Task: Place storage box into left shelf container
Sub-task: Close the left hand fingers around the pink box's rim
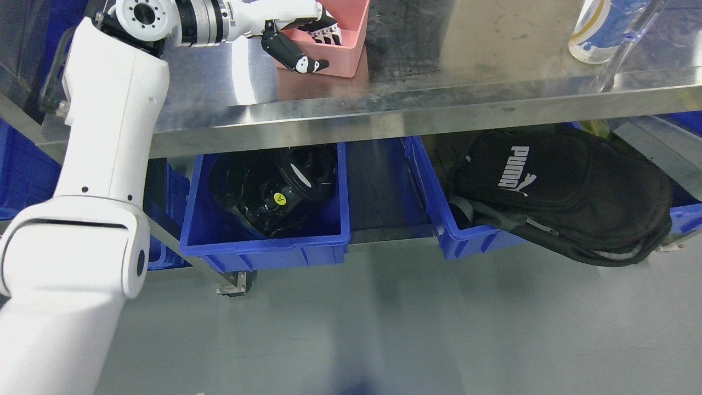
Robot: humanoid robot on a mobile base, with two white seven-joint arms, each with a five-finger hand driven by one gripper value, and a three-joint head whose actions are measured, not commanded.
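A steel bench [439, 104] runs across the upper part of the view, its surface smudged and reflective. At its far right stands a white and blue bottle [598, 27], cut off by the top edge. Below the bench, a black Puma bag [570, 192] slumps over the rim of the right-hand blue bin [466, 241], hanging partly outside it. The grey floor [384, 329] spreads beneath.
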